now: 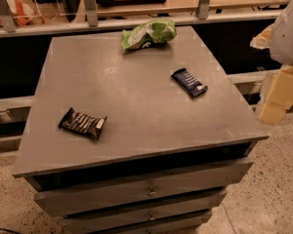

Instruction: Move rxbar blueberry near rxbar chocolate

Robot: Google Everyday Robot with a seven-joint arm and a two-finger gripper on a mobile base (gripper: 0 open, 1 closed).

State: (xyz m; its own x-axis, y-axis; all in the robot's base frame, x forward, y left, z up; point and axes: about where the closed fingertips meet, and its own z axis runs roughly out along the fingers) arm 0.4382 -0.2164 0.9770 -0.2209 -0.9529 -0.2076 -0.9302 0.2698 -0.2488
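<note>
The rxbar blueberry (189, 82), a flat navy-blue bar with white lettering, lies on the right part of the grey cabinet top (136, 106). The rxbar chocolate (82, 123), a brown-black bar with pale stripes and a white end patch, lies near the front left. The two bars are far apart. My arm's white shell (289, 30) shows at the right edge. Pale blocky parts below it look like my gripper (278, 94), beside the cabinet and to the right of the blueberry bar. It holds nothing that I can see.
A crumpled green and white snack bag (149, 33) lies at the back of the top. The cabinet has drawers (146, 189) in front. A rail with metal posts (90, 6) runs behind it. Speckled floor (273, 189) lies to the right.
</note>
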